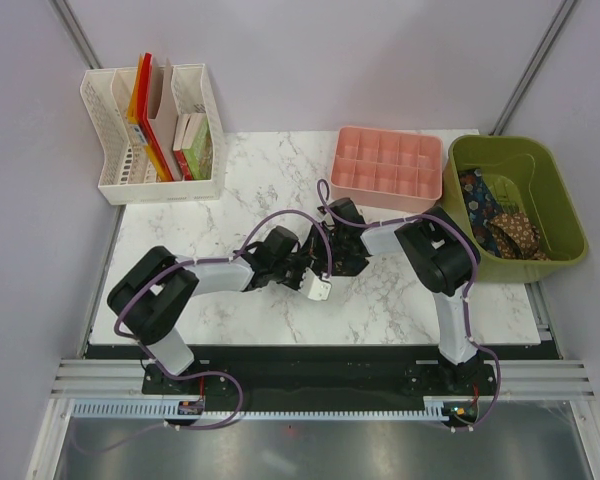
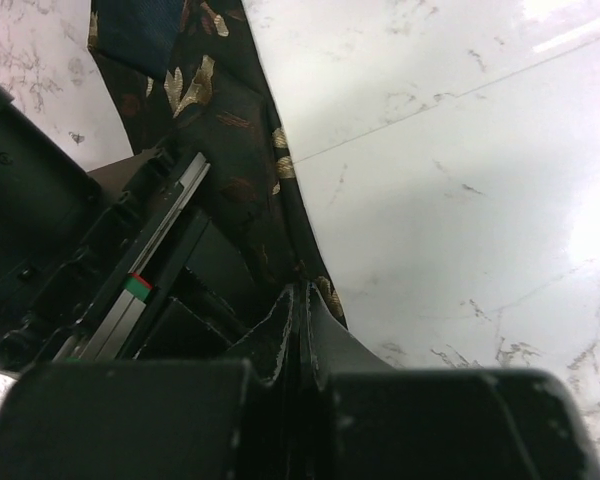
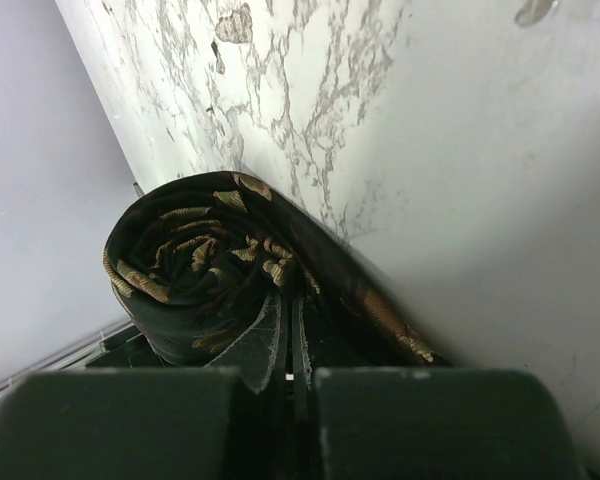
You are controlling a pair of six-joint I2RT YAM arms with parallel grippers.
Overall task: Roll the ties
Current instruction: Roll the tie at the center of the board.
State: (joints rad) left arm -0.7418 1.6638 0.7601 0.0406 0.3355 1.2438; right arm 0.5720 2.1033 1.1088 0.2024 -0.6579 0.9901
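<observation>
You have open counter (image 1: 380,300) along the near edge and between the white file rack (image 1: 160,190) and pink tray (image 1: 385,203) at the far edge; the left arm (image 1: 215,275) and right arm (image 1: 430,250) crowd the centre.

Marble table (image 1: 380,300): pink tray (image 1: 387,168), tie (image 3: 210,260), perhaps bin (image 1: 560,262).

Two black-and-white arms with purple cables

The left arm (image 1: 215,275) and right arm (image 1: 450,320) share white link shells between bulky black joint housings, and a pale purple cable (image 1: 276,216) loops along each down to the black base plate (image 1: 280,383). The left gripper (image 2: 300,300) and right gripper (image 3: 288,310) have matt black fingers with scuffed grey inner edges; a silver rail (image 2: 165,232) with a small green-and-red mark runs along one black gripper body.
</observation>
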